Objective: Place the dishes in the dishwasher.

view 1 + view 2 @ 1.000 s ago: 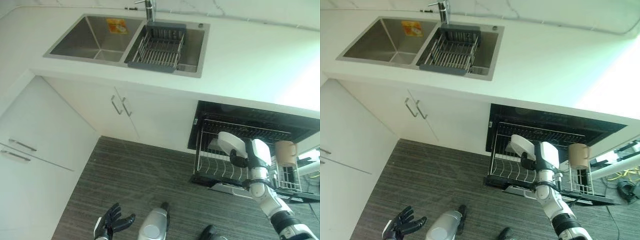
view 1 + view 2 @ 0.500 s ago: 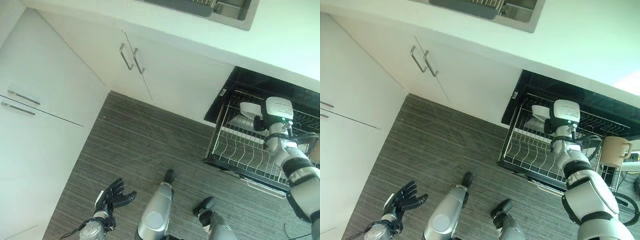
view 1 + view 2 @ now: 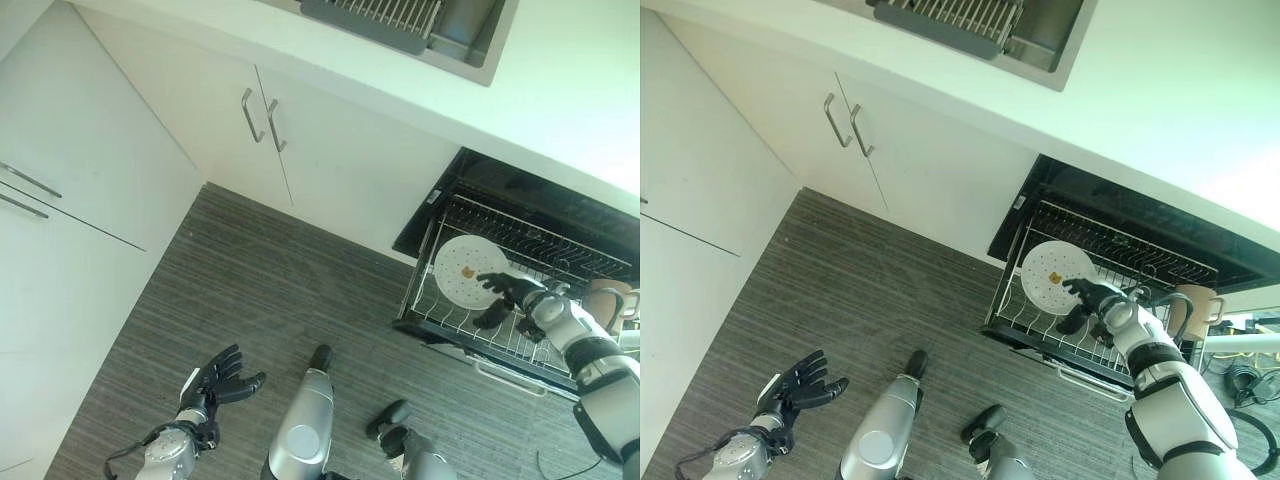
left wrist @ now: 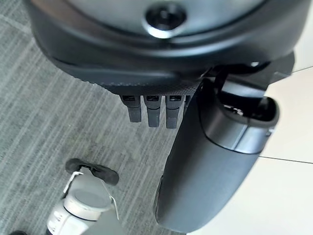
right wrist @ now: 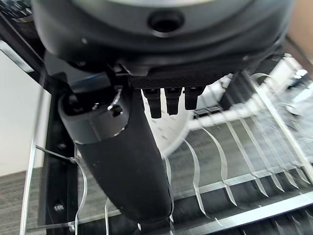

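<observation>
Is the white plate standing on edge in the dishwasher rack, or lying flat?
Lying flat: the white plate rests face-up on the rack's tines, right hand at its rim.

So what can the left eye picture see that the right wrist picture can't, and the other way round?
Left eye view: the open dark left hand, the white cupboard doors with metal handles and the steel sink up on the counter. Right wrist view: the rack's curved wire prongs from very close. Both: the dark right hand, the round white plate and the wire dishwasher rack.
</observation>
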Controlling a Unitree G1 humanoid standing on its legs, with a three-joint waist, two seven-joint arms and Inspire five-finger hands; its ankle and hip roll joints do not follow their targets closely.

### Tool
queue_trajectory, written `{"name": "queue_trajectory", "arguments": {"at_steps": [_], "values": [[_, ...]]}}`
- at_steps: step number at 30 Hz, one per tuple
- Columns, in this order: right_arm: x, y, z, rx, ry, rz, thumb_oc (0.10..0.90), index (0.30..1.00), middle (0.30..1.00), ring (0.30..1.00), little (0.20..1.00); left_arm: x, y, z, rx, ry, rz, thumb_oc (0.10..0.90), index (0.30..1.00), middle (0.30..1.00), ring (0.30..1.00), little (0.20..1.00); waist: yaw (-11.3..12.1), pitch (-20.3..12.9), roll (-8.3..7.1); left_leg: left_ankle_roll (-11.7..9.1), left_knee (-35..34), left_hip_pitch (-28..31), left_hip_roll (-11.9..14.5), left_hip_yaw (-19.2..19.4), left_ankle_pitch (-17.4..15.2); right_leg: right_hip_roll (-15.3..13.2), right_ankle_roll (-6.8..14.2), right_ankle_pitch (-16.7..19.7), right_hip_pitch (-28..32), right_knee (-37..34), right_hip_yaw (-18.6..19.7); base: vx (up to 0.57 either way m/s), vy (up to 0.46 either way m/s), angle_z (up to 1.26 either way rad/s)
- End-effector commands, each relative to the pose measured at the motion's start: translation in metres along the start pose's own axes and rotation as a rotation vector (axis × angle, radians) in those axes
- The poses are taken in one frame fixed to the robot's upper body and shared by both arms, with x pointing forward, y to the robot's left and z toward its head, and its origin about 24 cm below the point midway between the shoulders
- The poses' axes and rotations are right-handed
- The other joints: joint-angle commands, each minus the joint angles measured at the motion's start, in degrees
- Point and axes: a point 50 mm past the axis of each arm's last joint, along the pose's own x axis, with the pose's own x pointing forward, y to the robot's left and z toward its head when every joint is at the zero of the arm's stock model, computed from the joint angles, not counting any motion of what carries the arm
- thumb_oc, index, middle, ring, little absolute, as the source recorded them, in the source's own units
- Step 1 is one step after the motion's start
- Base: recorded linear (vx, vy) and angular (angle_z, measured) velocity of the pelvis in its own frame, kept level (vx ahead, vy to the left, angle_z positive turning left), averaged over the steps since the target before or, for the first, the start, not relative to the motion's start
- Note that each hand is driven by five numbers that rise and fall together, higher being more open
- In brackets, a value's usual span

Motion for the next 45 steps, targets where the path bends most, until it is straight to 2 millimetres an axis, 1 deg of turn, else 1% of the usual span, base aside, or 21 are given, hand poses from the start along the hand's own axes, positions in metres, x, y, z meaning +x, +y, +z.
{"name": "queue_trajectory", "arguments": {"at_steps": [1, 4, 8, 12, 13, 14, 15, 16, 17, 18, 25, 26, 28, 29, 30, 32, 34, 37, 40, 41, 45], "values": [[-0.005, -0.023, 0.009, 0.084, -0.038, -0.039, 0.8, 0.9, 0.9, 0.9, 0.9, -0.013, 0.022, 0.0, 0.071, -0.006, 0.022, 0.8, 0.9, 0.9, 0.9, 0.9, 0.5, -3.0, -0.07, -3.0, -0.4, -1.8, 2.0, -0.2, -5.1, -1.2, 6.1, -6.2, 4.6, 2.4, 1.2, -0.03, -0.021, -0.08], [-0.006, -0.027, 0.009, 0.083, -0.052, -0.068, 0.8, 0.9, 0.9, 0.9, 0.9, -0.013, 0.022, -0.002, 0.068, 0.004, 0.028, 0.8, 0.9, 0.9, 0.9, 0.9, -0.1, -3.5, -0.43, -3.1, -0.4, -1.1, 2.4, 0.2, -5.3, -0.8, 6.0, -6.3, 4.9, 2.4, 1.6, -0.02, -0.003, -0.07], [-0.014, -0.041, 0.019, 0.202, -0.157, -0.147, 0.8, 0.9, 0.9, 0.9, 0.9, -0.018, 0.024, -0.011, 0.046, 0.023, 0.058, 0.8, 0.9, 0.9, 0.9, 0.9, -1.6, -4.5, -0.92, -3.3, -0.4, -0.1, 3.2, 1.2, -5.7, -0.3, 5.6, -6.6, 5.4, 2.4, 2.4, -0.02, 0.016, -0.08], [-0.032, -0.043, 0.014, 0.384, -0.283, -0.226, 0.8, 0.9, 0.9, 0.9, 0.9, -0.027, 0.028, -0.027, -0.011, 0.05, 0.118, 0.8, 0.9, 0.9, 0.9, 0.9, -4.9, -5.9, -1.82, -2.8, -0.4, 0.5, 3.8, 2.9, -4.8, 0.2, 4.8, -5.8, 5.1, 2.4, 2.9, -0.07, 0.039, -0.11], [-0.039, -0.04, 0.004, 0.44, -0.301, -0.264, 0.8, 0.9, 0.9, 0.9, 0.9, -0.032, 0.029, -0.035, -0.038, 0.059, 0.145, 0.8, 0.9, 0.9, 0.9, 0.9, -6.3, -6.4, -2.01, -2.8, -0.4, 1.3, 4.2, 3.5, -5.1, 0.5, 4.7, -5.8, 5.3, 2.4, 3.5, 0.0, 0.011, -0.06], [-0.05, -0.029, -0.013, 0.656, -0.336, -0.301, 0.8, 0.9, 0.9, 0.9, 0.9, -0.039, 0.027, -0.049, -0.077, 0.08, 0.183, 0.8, 0.9, 0.9, 0.9, 0.9, -8.9, -7.2, -2.12, -2.6, -0.4, 2.8, 4.9, 4.5, -5.5, 1.1, 4.4, -6.0, 5.6, 2.4, 4.9, 0.01, 0.01, -0.16], [-0.052, -0.024, -0.019, 0.743, -0.344, -0.31, 0.8, 0.9, 0.9, 0.9, 0.9, -0.041, 0.026, -0.054, -0.086, 0.086, 0.192, 0.8, 0.9, 0.9, 0.9, 0.9, -9.6, -7.5, -2.11, -2.6, -0.4, 3.2, 5.2, 4.7, -5.6, 1.2, 4.2, -6.0, 5.6, 2.4, 5.5, 0.03, 0.018, -0.48], [-0.059, -0.011, -0.029, 0.953, -0.384, -0.315, 0.8, 0.9, 0.9, 0.9, 0.9, -0.047, 0.023, -0.066, -0.11, 0.103, 0.214, 0.8, 0.9, 0.9, 0.9, 0.9, -11.7, -8.3, -1.81, -2.5, -0.4, 4.4, 5.8, 5.6, -5.7, 1.5, 4.1, -6.2, 5.7, 2.4, 6.7, 0.03, 0.015, -0.49], [-0.062, -0.003, -0.031, 1.056, -0.403, -0.304, 0.8, 0.9, 0.9, 0.9, 0.9, -0.048, 0.021, -0.069, -0.121, 0.11, 0.223, 0.8, 0.9, 0.9, 0.9, 0.9, -12.6, -8.6, -1.6, -2.5, -0.4, 4.9, 6.1, 6.0, -5.9, 1.6, 4.0, -6.3, 5.8, 2.4, 7.2, 0.03, 0.033, -0.73], [-0.07, 0.017, -0.033, 1.213, -0.466, -0.325, 0.8, 0.9, 0.9, 0.9, 0.9, -0.05, 0.016, -0.077, -0.15, 0.127, 0.238, 0.8, 0.9, 0.9, 0.9, 0.9, -14.8, -9.2, -0.87, -2.3, -0.4, 5.9, 6.6, 7.1, -6.0, 1.7, 4.0, -6.5, 5.9, 2.4, 8.4, 0.01, 0.038, -0.53], [-0.09, 0.063, -0.022, 1.55, -0.59, -0.371, 0.8, 0.9, 0.9, 0.9, 0.9, -0.057, -0.007, -0.094, -0.215, 0.16, 0.24, 0.8, 0.9, 0.9, 0.9, 0.9, -20.8, -11.2, 2.07, -2.4, -0.4, 8.4, 7.9, 10.6, -6.1, 2.0, 3.2, -7.3, 5.2, 2.4, 12.4, 0.01, 0.051, -0.4], [-0.091, 0.071, -0.023, 1.576, -0.575, -0.368, 0.77, 0.855, 0.855, 0.855, 0.855, -0.058, -0.009, -0.097, -0.224, 0.162, 0.242, 0.8, 0.9, 0.9, 0.9, 0.9, -21.4, -11.5, 2.41, -2.5, -0.4, 8.8, 8.0, 11.0, -6.1, 2.1, 2.9, -7.5, 5.1, 2.4, 12.9, 0.05, 0.05, -0.4], [-0.092, 0.09, -0.031, 1.657, -0.481, -0.377, 0.456, 0.385, 0.385, 0.385, 0.385, -0.063, -0.015, -0.102, -0.246, 0.165, 0.248, 0.8, 0.9, 0.9, 0.9, 0.9, -23.0, -12.0, 3.35, -2.7, -0.4, 9.4, 8.4, 12.0, -6.1, 2.4, 2.4, -7.9, 5.0, 2.4, 14.0, 0.05, 0.034, -0.3], [-0.092, 0.098, -0.037, 1.679, -0.443, -0.374, 0.4, 0.3, 0.3, 0.3, 0.3, -0.064, -0.017, -0.103, -0.251, 0.166, 0.253, 0.8, 0.9, 0.9, 0.9, 0.9, -23.3, -12.1, 3.57, -2.7, -0.4, 9.6, 8.5, 12.3, -6.1, 2.5, 2.3, -7.9, 4.9, 2.4, 14.3, 0.04, 0.013, -0.15], [-0.092, 0.109, -0.042, 1.722, -0.397, -0.343, 0.4, 0.3, 0.3, 0.3, 0.3, -0.066, -0.019, -0.106, -0.26, 0.172, 0.262, 0.8, 0.9, 0.9, 0.9, 0.9, -23.8, -12.2, 3.88, -2.8, -0.4, 9.8, 8.6, 12.6, -6.1, 2.6, 2.0, -7.9, 4.9, 2.4, 14.5, 0.04, 0.002, -0.16], [-0.09, 0.124, -0.044, 1.784, -0.339, -0.257, 0.4, 0.3, 0.3, 0.3, 0.3, -0.068, -0.019, -0.108, -0.267, 0.18, 0.27, 0.8, 0.9, 0.9, 0.9, 0.9, -24.1, -12.3, 4.11, -2.9, -0.4, 10.0, 8.6, 12.7, -6.1, 2.7, 1.9, -7.9, 4.8, 2.4, 14.7, 0.04, -0.009, -0.17], [-0.084, 0.159, -0.042, 1.883, -0.207, -0.074, 0.4, 0.3, 0.3, 0.3, 0.3, -0.072, -0.02, -0.113, -0.261, 0.207, 0.272, 0.8, 0.9, 0.9, 0.9, 0.9, -24.2, -12.3, 4.45, -2.9, -0.4, 10.5, 8.3, 12.9, -6.1, 2.7, 1.5, -7.9, 4.8, 2.4, 14.9, 0.04, -0.024, -0.06], [-0.076, 0.184, -0.042, 1.991, -0.088, 0.003, 0.4, 0.3, 0.3, 0.3, 0.3, -0.072, -0.023, -0.117, -0.238, 0.236, 0.257, 0.8, 0.9, 0.9, 0.9, 0.9, -23.3, -12.5, 4.96, -3.1, -0.4, 10.4, 8.0, 12.3, -5.9, 2.6, 1.2, -7.8, 4.9, 2.4, 14.3, 0.03, -0.019, 0.01], [-0.062, 0.188, -0.035, 2.072, -0.045, 0.005, 0.4, 0.3, 0.3, 0.3, 0.3, -0.069, -0.025, -0.117, -0.23, 0.251, 0.252, 0.8, 0.9, 0.9, 0.9, 0.9, -21.7, -12.5, 5.7, -3.3, -0.4, 10.7, 7.6, 11.2, -5.9, 2.1, 1.0, -8.0, 5.8, 2.4, 13.2, 0.08, -0.023, 0.03], [-0.051, 0.181, -0.031, 2.116, -0.026, -0.037, 0.4, 0.3, 0.3, 0.3, 0.3, -0.066, -0.023, -0.116, -0.217, 0.264, 0.246, 0.8, 0.9, 0.9, 0.9, 0.9, -20.4, -12.7, 6.37, -3.5, -0.4, 10.8, 7.2, 10.4, -5.9, 1.6, 1.0, -8.0, 6.3, 2.4, 12.4, 0.1, 0.001, 0.13], [-0.034, 0.164, -0.03, 2.211, -0.002, -0.16, 0.4, 0.3, 0.3, 0.3, 0.3, -0.069, -0.022, -0.123, -0.2, 0.31, 0.247, 0.8, 0.9, 0.9, 0.9, 0.9, -17.5, -13.3, 8.04, -3.7, -0.4, 10.6, 5.8, 8.6, -6.0, 0.2, 1.2, -7.8, 7.2, 2.4, 10.2, 0.1, 0.055, 0.41]]}}
